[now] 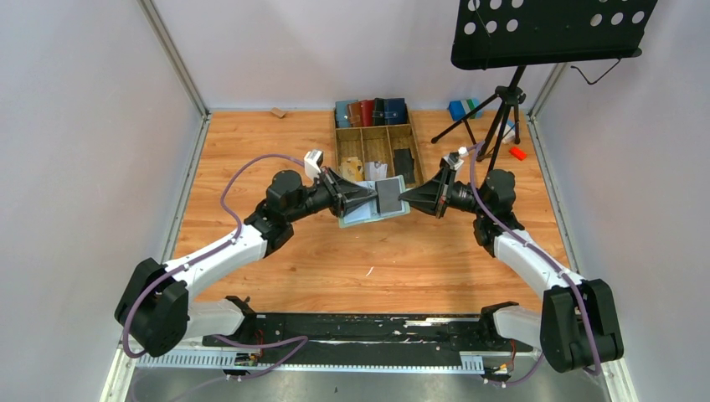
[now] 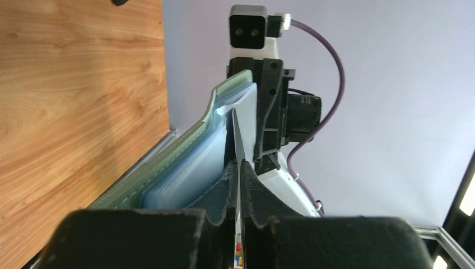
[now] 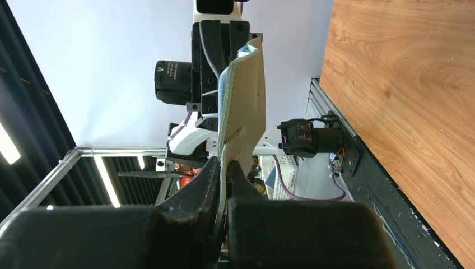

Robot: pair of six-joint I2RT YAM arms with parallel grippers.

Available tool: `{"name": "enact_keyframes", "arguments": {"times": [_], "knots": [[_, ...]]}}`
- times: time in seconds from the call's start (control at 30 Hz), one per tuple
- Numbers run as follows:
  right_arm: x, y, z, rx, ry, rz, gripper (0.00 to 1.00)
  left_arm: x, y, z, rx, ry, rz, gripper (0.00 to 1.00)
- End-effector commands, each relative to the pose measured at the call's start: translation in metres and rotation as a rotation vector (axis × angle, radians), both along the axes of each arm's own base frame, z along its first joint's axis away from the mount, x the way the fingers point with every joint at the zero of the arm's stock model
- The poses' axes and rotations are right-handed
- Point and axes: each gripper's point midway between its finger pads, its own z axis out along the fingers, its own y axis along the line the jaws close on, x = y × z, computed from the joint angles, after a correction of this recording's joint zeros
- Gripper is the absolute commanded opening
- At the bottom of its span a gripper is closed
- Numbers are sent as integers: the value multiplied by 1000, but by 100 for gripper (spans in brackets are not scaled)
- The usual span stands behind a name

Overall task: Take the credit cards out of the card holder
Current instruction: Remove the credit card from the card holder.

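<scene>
Left hand point(image 2: 237, 168): nipped shut on edge of dark credit card point(image 2: 237, 137), lodged among sleeves of open green card holder point(image 1: 358, 214). Right hand point(image 3: 225, 168): clamped on holder's cover, evidently bracing against the pull. Both held clear above wooden desk point(image 1: 335, 268), near compartment tray point(image 1: 377, 144). Plain pale walls; black music stand point(image 1: 544, 33) rear right.

Right gripper point(image 3: 224, 168) clamped on near edge of card holder point(image 3: 246, 95). Holder seen edge-on, pale green cover facing wood table point(image 3: 403, 84), blue sleeves showing behind. Left arm point(image 3: 210, 50) at its far end.
</scene>
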Motion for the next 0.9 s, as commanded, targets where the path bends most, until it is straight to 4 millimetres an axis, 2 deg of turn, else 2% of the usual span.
{"name": "enact_keyframes", "arguments": {"times": [0.0, 0.13, 0.27, 0.43, 0.57, 0.73, 0.87], "knots": [[-12, 5, -4, 0, -3, 64, 0, -7, -2, 63, -175, -153, -25, 5], [-11, 5, -4, 0, -1, 64, 0, -8, -2, 66, -182, -159, -31, 2], [-12, 6, -1, 2, -16, 73, 0, -9, -7, 56, -126, -157, -63, 3], [-12, 9, 6, 4, -43, 88, 0, -12, -16, 42, -19, -153, -118, 9], [-13, 11, 9, 4, -52, 93, 0, -13, -18, 39, -3, -149, -132, 13], [-12, 9, 5, 3, -37, 81, 0, -11, -12, 36, 11, -140, -96, 0], [-8, 2, 2, 0, -32, 43, 0, -12, -1, 32, 14, -132, -76, 1]]}}
